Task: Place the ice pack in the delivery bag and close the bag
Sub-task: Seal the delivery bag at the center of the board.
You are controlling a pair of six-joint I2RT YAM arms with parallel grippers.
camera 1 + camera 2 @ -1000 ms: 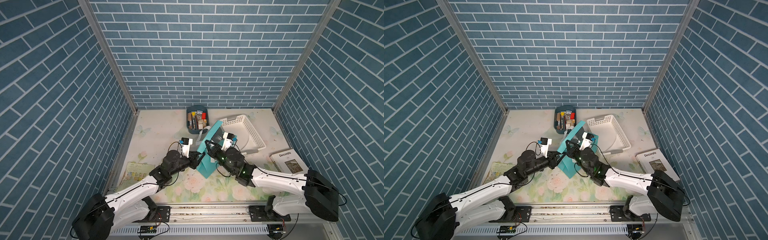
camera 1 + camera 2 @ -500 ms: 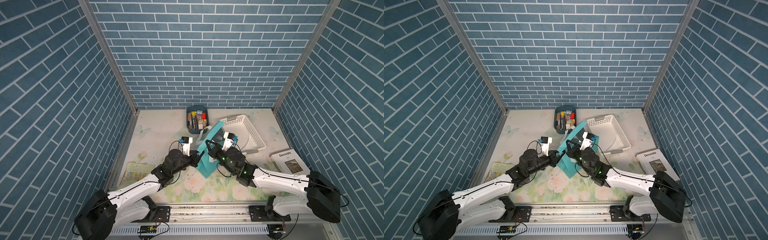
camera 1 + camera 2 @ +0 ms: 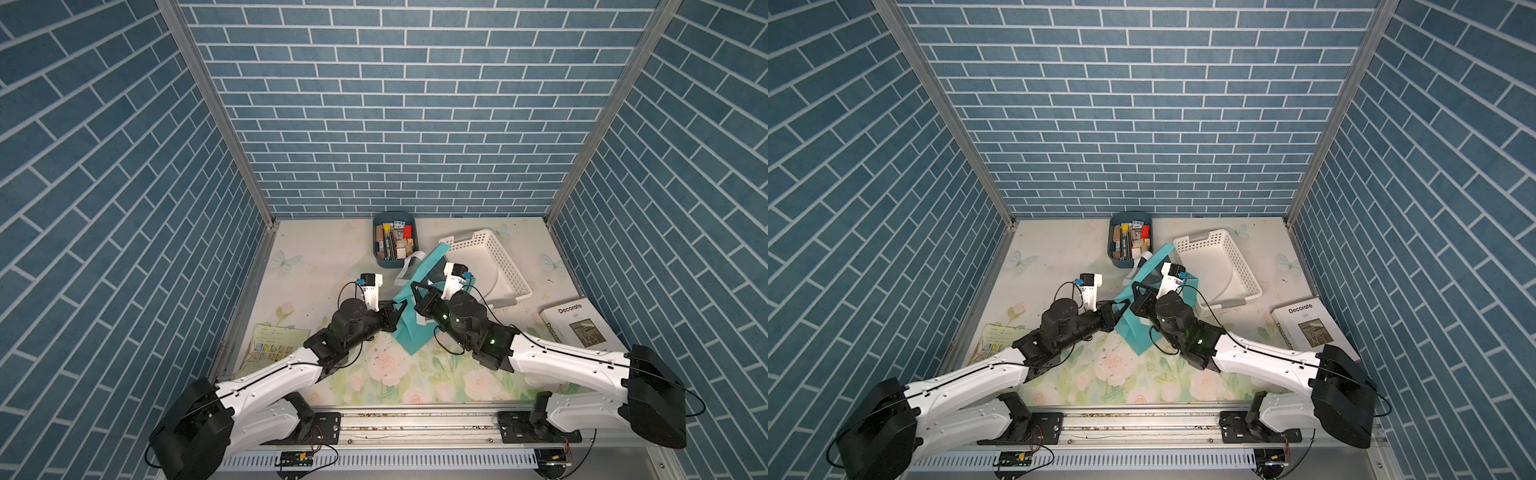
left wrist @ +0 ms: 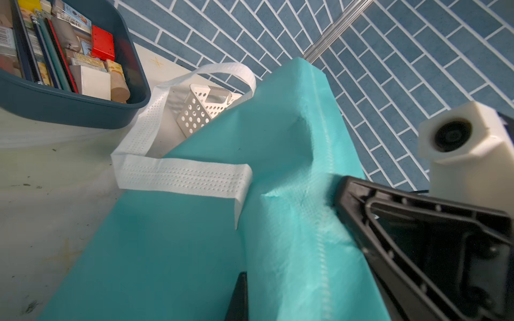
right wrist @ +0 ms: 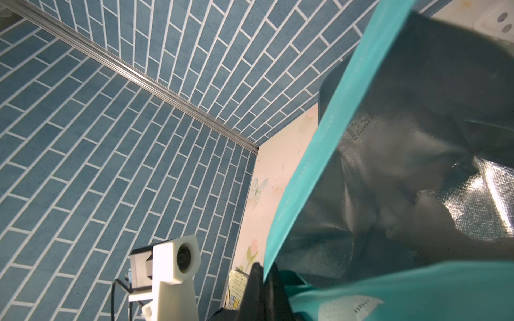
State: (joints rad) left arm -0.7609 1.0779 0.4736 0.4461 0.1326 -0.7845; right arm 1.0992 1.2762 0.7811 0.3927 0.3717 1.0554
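The teal delivery bag (image 3: 409,334) (image 3: 1136,332) stands tilted mid-table between my two arms. My left gripper (image 3: 400,306) (image 3: 1121,308) is shut on a fold of its outer wall (image 4: 180,250); one black finger (image 4: 239,297) shows and the other is hidden behind the fabric. My right gripper (image 3: 413,286) (image 3: 1134,286) (image 5: 262,268) is shut on the bag's rim, and the silver foil lining (image 5: 389,139) gapes beside it. A white strap handle (image 4: 183,178) hangs over the bag's outside. I cannot make out the ice pack; a pale blurred shape (image 5: 434,214) lies inside the lining.
A dark blue bin (image 3: 380,259) of small items stands behind the bag. A white perforated basket (image 3: 509,270) sits at the back right. A "Decorate" book (image 3: 577,328) lies at the right edge, a printed leaflet (image 3: 274,349) at the left edge.
My left gripper has closed on the bag's wall after reaching in a little. The right gripper has kept its hold on the rim.
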